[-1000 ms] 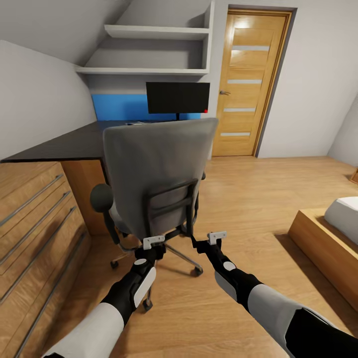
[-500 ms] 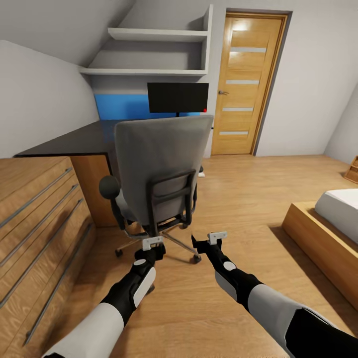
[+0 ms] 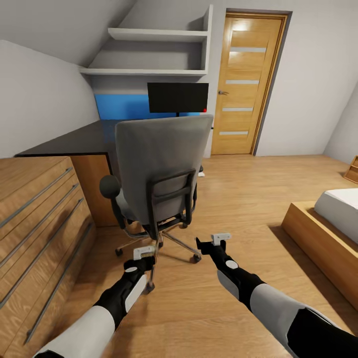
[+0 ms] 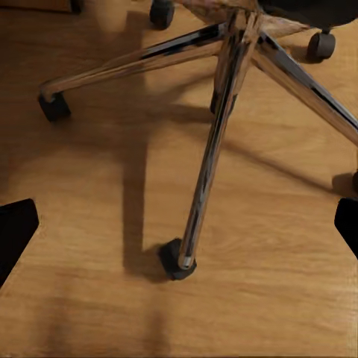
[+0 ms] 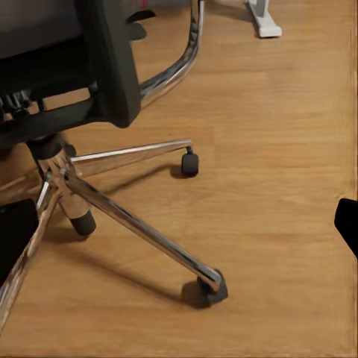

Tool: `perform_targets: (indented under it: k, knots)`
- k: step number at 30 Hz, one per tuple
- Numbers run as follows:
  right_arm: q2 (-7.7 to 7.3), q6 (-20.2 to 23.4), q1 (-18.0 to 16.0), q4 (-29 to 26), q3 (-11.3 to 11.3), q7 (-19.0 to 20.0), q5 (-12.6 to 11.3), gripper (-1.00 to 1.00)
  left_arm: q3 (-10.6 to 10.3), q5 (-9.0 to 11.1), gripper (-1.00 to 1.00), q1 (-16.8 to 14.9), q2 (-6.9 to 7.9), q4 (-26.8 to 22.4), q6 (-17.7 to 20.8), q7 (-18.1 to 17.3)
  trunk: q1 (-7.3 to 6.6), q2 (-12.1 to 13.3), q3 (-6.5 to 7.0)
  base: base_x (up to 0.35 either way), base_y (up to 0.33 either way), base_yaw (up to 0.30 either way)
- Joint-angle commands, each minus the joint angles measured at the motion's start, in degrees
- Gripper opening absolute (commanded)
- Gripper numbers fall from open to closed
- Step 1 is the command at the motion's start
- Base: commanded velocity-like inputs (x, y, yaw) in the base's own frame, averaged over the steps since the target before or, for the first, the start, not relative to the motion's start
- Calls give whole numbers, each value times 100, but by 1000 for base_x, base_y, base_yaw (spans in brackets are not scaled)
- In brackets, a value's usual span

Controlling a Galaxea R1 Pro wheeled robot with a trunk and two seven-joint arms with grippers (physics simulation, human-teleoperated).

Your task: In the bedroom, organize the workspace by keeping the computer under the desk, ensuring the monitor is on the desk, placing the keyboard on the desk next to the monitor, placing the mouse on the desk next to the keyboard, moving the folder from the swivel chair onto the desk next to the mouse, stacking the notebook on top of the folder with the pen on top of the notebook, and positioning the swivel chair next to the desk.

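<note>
The swivel chair (image 3: 159, 169) stands in front of me with its grey back toward me, close to the desk (image 3: 74, 141) with the black top and blue panel. The monitor (image 3: 178, 97) stands on the desk behind the chair. My left gripper (image 3: 144, 252) is open, low over the chair's chrome base (image 4: 216, 134) and apart from it. My right gripper (image 3: 219, 239) is open too, beside a chair leg (image 5: 134, 224). The chair's back hides its seat. The folder, keyboard, mouse, notebook, pen and computer are out of view.
An oak chest of drawers (image 3: 40, 214) fills the left side, joined to the desk. A wooden door (image 3: 246, 84) is behind the desk's right end. A bed on a wooden base (image 3: 328, 228) sits at the right. Wood floor (image 3: 238, 199) lies between chair and bed.
The whole view pulled back from the chair a second ago, so the camera moved. Since then my left arm has drawn back and down; the right arm shifted slightly.
</note>
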Motion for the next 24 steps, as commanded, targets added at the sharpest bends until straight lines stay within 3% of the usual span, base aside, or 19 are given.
perform_targets:
  k: [1,5,8,9,11,16,24]
  knots:
    - [-13,27,-6,-3,5,-53,-34,100,-32,45,100,-3,62,34,23,51,-1,-2,-5,-2,0,0]
    - [-50,142,-6,-8,-196,-92,-38,100,69,47,100,-3,275,138,24,56,-1,-2,-5,0,0,0]
    - [-68,192,-6,-11,-356,-122,-37,100,337,46,100,-3,434,180,42,61,-1,-2,-5,0,0,0]
    - [-110,231,-6,-14,-429,-201,-40,100,643,42,100,-6,530,190,81,95,-1,-2,-5,0,0,0]
    - [-148,263,-6,-22,-449,-255,-40,100,753,41,100,-11,581,180,148,140,-1,-2,-5,0,0,0]
    - [-261,295,-6,-49,-483,-329,-43,100,889,40,100,-17,674,58,321,242,-1,-2,-5,0,0,0]
    - [-378,186,-6,-63,-628,-357,-47,100,960,29,100,-20,700,-155,360,287,-1,-2,-5,0,0,0]
